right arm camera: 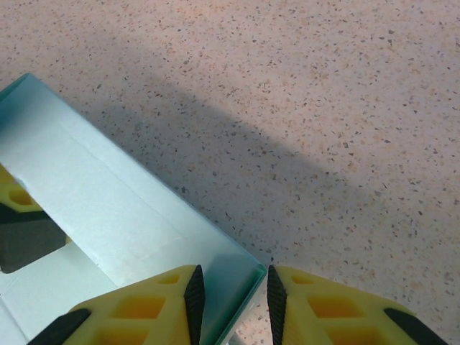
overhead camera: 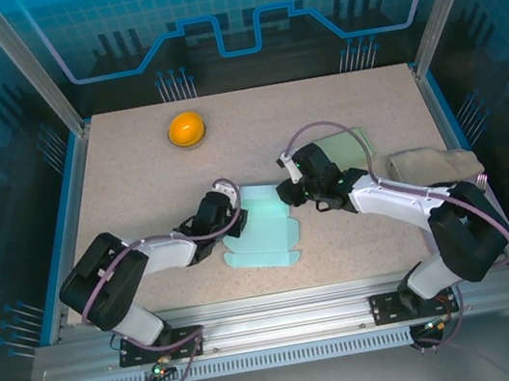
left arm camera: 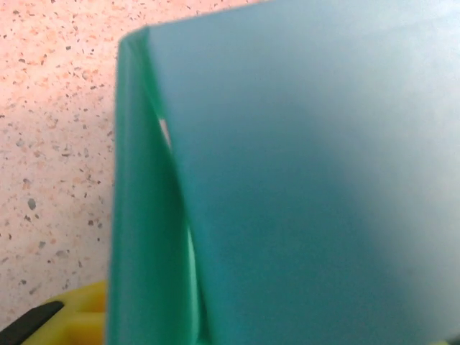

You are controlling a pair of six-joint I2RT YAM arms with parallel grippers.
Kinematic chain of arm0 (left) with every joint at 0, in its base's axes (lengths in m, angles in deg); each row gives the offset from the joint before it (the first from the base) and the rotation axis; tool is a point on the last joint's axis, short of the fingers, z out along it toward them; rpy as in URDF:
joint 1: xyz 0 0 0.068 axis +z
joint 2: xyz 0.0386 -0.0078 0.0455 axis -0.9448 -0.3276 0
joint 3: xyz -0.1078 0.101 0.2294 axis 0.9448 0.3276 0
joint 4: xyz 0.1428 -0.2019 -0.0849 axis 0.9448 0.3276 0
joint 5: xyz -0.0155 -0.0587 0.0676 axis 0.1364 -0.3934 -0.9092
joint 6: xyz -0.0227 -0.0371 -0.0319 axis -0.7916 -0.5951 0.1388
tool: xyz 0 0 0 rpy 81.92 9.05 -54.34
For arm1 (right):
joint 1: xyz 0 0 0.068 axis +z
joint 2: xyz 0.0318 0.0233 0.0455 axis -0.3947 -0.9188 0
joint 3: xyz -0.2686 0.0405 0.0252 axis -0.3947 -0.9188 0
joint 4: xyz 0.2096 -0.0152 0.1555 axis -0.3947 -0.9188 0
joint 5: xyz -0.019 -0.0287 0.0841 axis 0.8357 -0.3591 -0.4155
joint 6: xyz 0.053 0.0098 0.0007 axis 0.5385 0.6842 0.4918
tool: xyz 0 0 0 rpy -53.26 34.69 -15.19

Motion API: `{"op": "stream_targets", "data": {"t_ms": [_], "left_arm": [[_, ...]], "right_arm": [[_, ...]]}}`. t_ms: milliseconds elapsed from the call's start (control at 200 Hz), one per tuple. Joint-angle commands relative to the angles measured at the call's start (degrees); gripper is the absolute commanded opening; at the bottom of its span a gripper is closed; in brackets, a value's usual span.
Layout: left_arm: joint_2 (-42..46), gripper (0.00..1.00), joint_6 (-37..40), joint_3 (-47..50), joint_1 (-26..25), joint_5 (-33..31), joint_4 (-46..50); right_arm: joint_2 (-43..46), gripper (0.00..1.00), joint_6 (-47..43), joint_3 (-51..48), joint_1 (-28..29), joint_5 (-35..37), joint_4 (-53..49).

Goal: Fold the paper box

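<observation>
Light was bright and even overhead; the left wrist view was blurred — the paper box point(left arm camera: 302, 180) too close — while a soft shadow crossed the worktop point(right arm camera: 323, 108).

Black-and-white arms, yellow fingers point(right arm camera: 316, 309)

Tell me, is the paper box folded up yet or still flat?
Partly folded: the paper box lies mostly spread on the table, with one wall raised by the right gripper.

The far half of the table point(overhead camera: 318, 102) lies mostly bare; an orange round object point(overhead camera: 186, 129) sits far left, well apart from the arms. On the right, a green cloth point(overhead camera: 350, 147) and a beige bundle point(overhead camera: 434, 163) crowd the space beside the right arm. The pale blue paper box point(overhead camera: 259, 229) fills the middle, flanked closely by the left gripper point(overhead camera: 221, 206) and the right gripper point(overhead camera: 290, 189).
</observation>
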Motion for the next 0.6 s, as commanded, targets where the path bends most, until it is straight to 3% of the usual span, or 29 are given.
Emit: {"op": "stream_targets", "data": {"t_ms": [0, 90, 200, 305, 445, 595], "left_arm": [[-1.47, 0.42, 0.55, -2.31, 0.07, -1.86, -2.90], [-3.05, 0.35, 0.63, -2.98, 0.12, -2.20, -3.33], [-5.27, 0.13, 0.19, -4.33, 0.05, -4.69, -1.66], [-7.22, 0.00, -3.25, -5.51, 0.05, -10.77, 1.56], [-10.98, 0.00, -10.85, -8.93, -0.79, -18.63, 9.76], [-14.23, 0.00, -10.58, -10.74, -3.87, -22.78, 11.65]], "right_arm": [[-2.86, 0.32, -2.06, -0.27, -0.95, -2.76, -3.67], [-4.00, 0.31, -1.98, -0.29, -1.16, -3.31, -3.36], [-3.84, 0.30, -1.31, -0.31, -1.17, -2.53, -2.93], [-3.04, 0.30, 0.34, -0.27, -1.17, 0.16, -3.28], [-4.02, 0.30, 3.87, 1.48, -0.83, 6.03, -5.53], [-6.07, 0.30, 4.39, 2.38, 0.21, 6.70, -5.62]]}}
